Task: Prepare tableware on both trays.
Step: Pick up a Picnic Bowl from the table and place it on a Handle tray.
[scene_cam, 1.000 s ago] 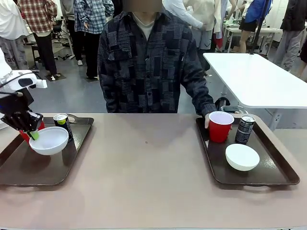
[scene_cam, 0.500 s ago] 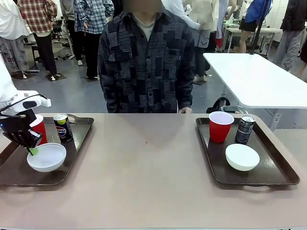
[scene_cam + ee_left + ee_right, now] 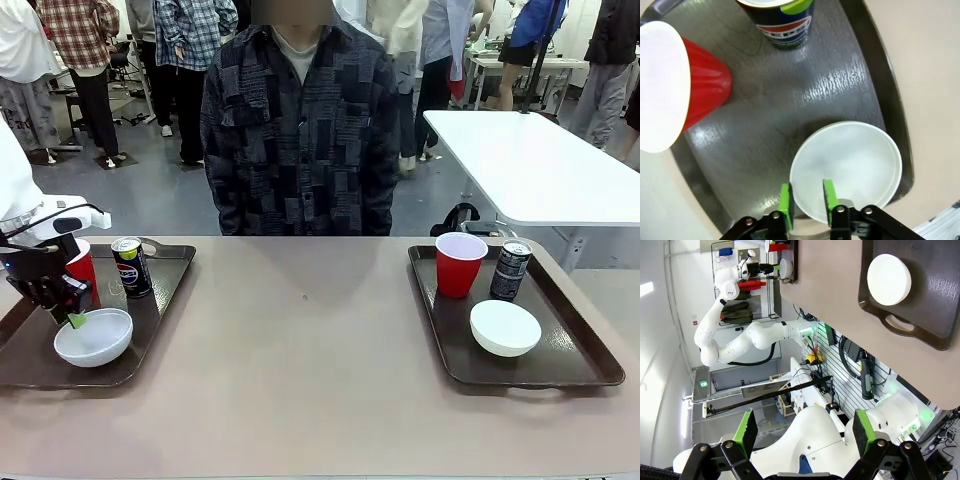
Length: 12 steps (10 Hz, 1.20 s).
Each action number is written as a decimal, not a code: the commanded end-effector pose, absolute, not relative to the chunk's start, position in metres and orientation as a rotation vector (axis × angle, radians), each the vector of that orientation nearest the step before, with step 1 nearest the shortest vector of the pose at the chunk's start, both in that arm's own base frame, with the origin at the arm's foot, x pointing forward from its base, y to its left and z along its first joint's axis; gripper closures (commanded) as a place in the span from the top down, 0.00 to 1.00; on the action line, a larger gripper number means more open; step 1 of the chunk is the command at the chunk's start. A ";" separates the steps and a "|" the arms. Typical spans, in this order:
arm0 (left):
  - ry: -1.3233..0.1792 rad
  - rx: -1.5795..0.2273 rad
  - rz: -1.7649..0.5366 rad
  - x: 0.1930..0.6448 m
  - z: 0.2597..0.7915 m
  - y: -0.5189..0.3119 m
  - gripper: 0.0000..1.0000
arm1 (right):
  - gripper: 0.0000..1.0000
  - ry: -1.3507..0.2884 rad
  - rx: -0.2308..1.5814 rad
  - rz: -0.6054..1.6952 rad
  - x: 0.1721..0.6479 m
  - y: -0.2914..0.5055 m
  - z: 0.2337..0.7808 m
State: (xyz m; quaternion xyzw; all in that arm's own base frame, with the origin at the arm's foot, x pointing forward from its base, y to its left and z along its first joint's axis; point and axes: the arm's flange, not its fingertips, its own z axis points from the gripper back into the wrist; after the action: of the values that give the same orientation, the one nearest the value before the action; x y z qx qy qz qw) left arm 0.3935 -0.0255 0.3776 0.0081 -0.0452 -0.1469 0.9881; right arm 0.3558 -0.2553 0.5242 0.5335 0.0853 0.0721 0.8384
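Observation:
On the left tray [image 3: 152, 312] stand a red cup [image 3: 82, 268] and a Pepsi can [image 3: 130, 266], with a white bowl [image 3: 93, 337] resting in front of them. My left gripper [image 3: 72, 315] is at the bowl's far-left rim. In the left wrist view the left gripper [image 3: 807, 197] is open, its green pads either side of the rim of the bowl [image 3: 850, 165] with a gap showing. The right tray [image 3: 565, 352] holds a red cup [image 3: 459, 264], a black-silver can [image 3: 511, 270] and a white bowl [image 3: 505, 327]. My right gripper [image 3: 805, 432] is open, high up beside the right tray [image 3: 935, 300].
A person stands at the far side of the table, hands off it. The bare tabletop [image 3: 300, 350] lies between the two trays. A white table [image 3: 540, 160] stands behind at the right.
The left gripper brought the bowl down and toward the tray's near-left, and its jaws have parted. The person's hand left the right red cup and drew back.

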 end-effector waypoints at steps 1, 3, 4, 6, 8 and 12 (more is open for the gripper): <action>-0.093 0.045 -0.312 0.384 0.370 -0.024 1.00 | 1.00 0.180 1.132 0.141 0.355 -0.255 0.526; -0.084 0.072 -0.318 0.383 0.372 -0.022 0.94 | 1.00 0.180 1.132 0.141 0.355 -0.255 0.526; -0.084 0.081 -0.323 0.381 0.377 -0.021 1.00 | 1.00 0.180 1.132 0.141 0.355 -0.255 0.526; -0.092 0.024 -0.331 0.377 0.393 -0.018 1.00 | 1.00 0.180 1.132 0.141 0.355 -0.255 0.526; -0.121 -0.074 -0.354 0.368 0.411 -0.015 1.00 | 1.00 0.180 1.132 0.141 0.355 -0.255 0.526; -0.180 -0.258 -0.339 0.341 0.458 0.010 1.00 | 1.00 0.180 1.132 0.141 0.355 -0.255 0.526</action>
State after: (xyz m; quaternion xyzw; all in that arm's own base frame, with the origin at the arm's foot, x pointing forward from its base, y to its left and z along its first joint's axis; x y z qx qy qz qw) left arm 0.3534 0.0054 0.4542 -0.1163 -0.0881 -0.1588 0.9765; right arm 0.3559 -0.2552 0.5240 0.5336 0.0855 0.0721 0.8383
